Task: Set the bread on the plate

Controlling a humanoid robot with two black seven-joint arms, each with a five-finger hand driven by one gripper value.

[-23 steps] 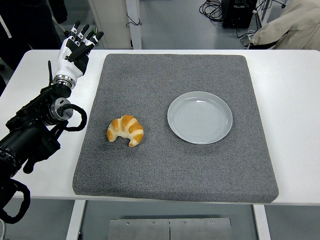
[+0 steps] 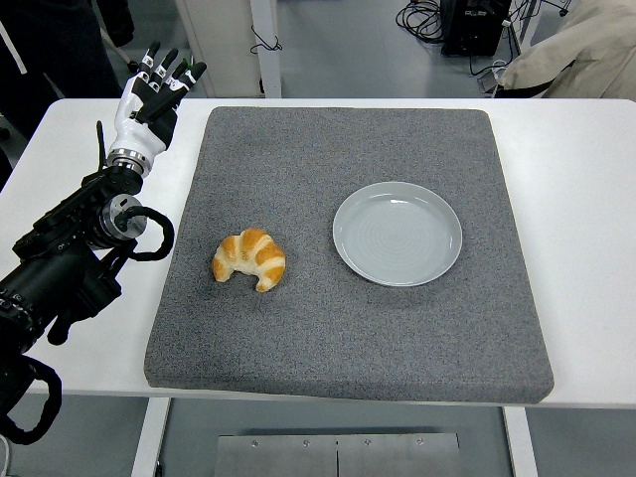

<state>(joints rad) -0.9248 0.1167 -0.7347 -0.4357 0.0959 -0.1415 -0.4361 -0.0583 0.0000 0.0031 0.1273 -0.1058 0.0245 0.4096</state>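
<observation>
Fingers (image 2: pixel 164 70) of the left hand (image 2: pixel 147 104) are spread and hold nothing, raised over the white table (image 2: pixel 586 199) just off the far left corner of the grey mat (image 2: pixel 348 338). From them the bread (image 2: pixel 249 258), a croissant, lies well apart, nearer the camera and to the right, its long axis running roughly left to right with the tips curving toward the near edge. Beyond it to the right sits the plate (image 2: pixel 397 234), bare. Only this hand is in view, so it seems the one to reach.

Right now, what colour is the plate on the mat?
Pale grey-blue plate, empty; seen clearly in the head view.
</observation>
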